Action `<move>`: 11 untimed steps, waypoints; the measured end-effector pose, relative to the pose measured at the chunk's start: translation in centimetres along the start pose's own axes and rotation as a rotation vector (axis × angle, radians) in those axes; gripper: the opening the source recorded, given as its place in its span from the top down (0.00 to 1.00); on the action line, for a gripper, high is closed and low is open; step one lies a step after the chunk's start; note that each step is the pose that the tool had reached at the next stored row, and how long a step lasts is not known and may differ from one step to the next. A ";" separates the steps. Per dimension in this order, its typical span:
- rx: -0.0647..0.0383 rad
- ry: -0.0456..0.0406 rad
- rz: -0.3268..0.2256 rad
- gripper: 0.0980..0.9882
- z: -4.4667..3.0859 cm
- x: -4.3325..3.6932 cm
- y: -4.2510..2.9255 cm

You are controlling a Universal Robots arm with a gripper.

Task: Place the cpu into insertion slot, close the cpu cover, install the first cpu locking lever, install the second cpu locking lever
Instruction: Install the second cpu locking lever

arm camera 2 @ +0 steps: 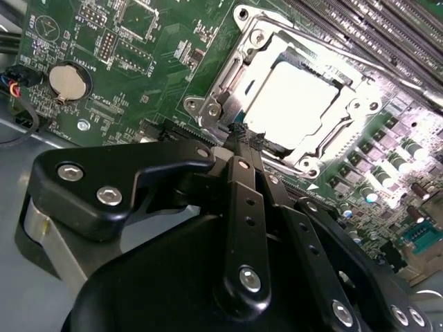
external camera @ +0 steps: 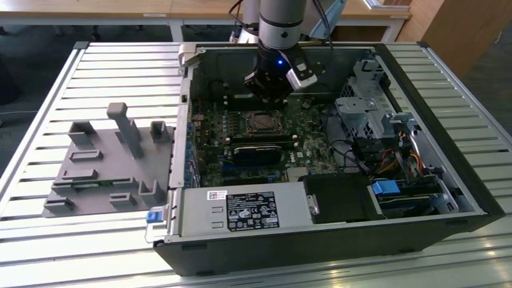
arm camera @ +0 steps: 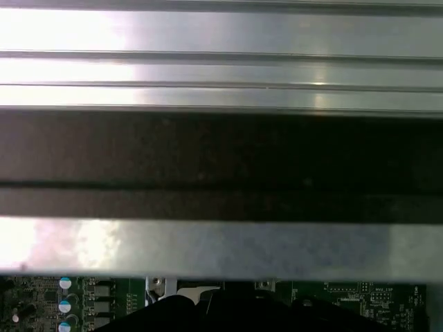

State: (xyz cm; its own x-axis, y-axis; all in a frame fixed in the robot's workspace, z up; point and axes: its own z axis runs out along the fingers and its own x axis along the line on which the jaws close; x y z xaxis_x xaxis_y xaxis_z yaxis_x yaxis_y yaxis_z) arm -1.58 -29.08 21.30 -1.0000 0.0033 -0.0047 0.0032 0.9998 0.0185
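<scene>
Counter (external camera: 48, 252) of slatted metal carries an open computer case (external camera: 448, 198), with a grey fixture (external camera: 104, 174) lying close beside it toward the exterior view's left. Inside the case lies the green motherboard (external camera: 320, 157), a power supply (external camera: 244, 210) set at its near edge. The arm (external camera: 282, 24) reaches down into the case, and its gripper (arm camera 2: 242, 136) hangs just above the socket region. In the second wrist view the insertion slot (arm camera 2: 208, 107) shows its silver rim; the cpu cover (arm camera 2: 360, 111) lies flat over it, and the cpu (arm camera 2: 294, 100) shows bright through the cover's window, seated in the slot. The jaws stand nearly shut, tips drawn together to a narrow gap at the cover's near edge, and hold nothing that can be seen. Whether either locking lever is latched cannot be told. As a judgement, the risk lies in the tips pressing on the cover off-centre or slipping off a thin lever, which could spring the frame up or scrape nearby board components.
</scene>
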 end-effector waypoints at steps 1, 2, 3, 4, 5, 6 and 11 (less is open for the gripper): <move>0.000 0.0000 0.000 0.99 0.00 0.00 -0.07; 0.000 0.0001 0.000 0.99 -0.01 0.00 -0.13; 0.000 0.0000 0.000 0.99 -0.01 0.00 -0.21; 0.000 0.0000 0.000 0.99 -0.01 0.00 -0.30; 0.000 0.0000 0.000 0.99 -0.01 0.00 -0.36; 0.000 0.0000 0.000 0.99 -0.02 0.00 -0.39; 0.000 0.0000 0.000 0.99 -1.25 -0.01 -0.38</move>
State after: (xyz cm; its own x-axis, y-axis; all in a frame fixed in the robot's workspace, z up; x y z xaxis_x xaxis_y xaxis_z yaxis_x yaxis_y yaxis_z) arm -1.58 -29.48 22.55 -1.0000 0.0033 -0.0047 0.0032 0.9998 0.0185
